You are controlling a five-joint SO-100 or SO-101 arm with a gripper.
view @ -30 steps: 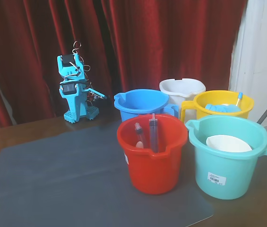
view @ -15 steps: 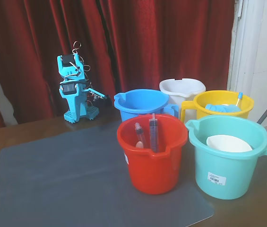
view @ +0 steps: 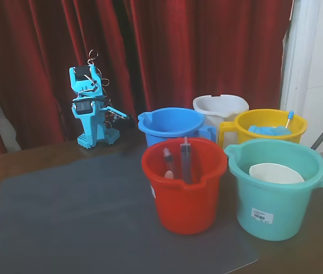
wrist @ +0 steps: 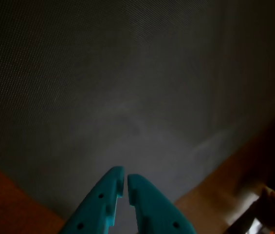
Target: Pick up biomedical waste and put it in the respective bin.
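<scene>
above woven grey mat [wrist: 127, 87], closed pointed teal plastic pincer [wrist: 126, 178]

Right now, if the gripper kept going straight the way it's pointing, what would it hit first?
Most likely the grey mat. In the wrist view the gripper points at bare mat with nothing lying in between, though how far off the mat is can't be judged.

Red curtain [view: 178, 51] behind a turquoise arm [view: 91, 108]. Buckets — blue [view: 170, 127], white [view: 220, 107], yellow [view: 271, 132], red [view: 184, 191], teal [view: 275, 194]. Grey mat [view: 75, 222] with a fine weave on a brown table [view: 298, 257] — turquoise gripper [wrist: 126, 181] above it.
</scene>
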